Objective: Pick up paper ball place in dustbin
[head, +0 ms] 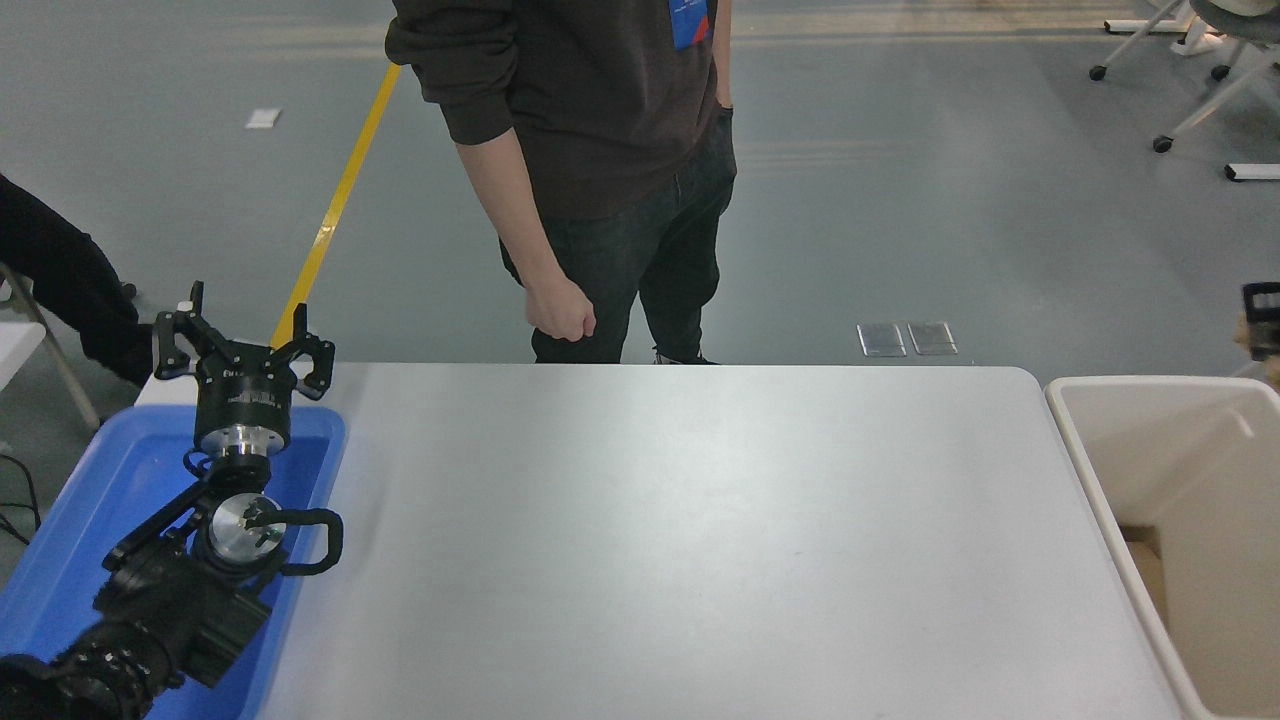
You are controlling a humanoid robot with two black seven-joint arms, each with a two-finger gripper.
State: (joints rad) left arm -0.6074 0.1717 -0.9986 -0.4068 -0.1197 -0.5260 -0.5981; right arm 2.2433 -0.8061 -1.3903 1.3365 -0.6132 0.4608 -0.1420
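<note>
Only a small black part of my right gripper [1264,320] shows at the picture's right edge, in the air above the far side of the beige dustbin [1075,440]. Tan-brown bits of the paper ball [1246,336] peek out at its left side, so it looks shut on the ball; most of both is cut off by the frame. My left arm is parked at the lower left over the blue tray [80,530], its gripper [243,335] open and empty.
The white table [680,540] lies between the tray and the dustbin. A person in dark clothes [600,150] stands at the far edge, one hand [560,312] hanging just above it. Something brown and flat [1150,575] lies inside the dustbin.
</note>
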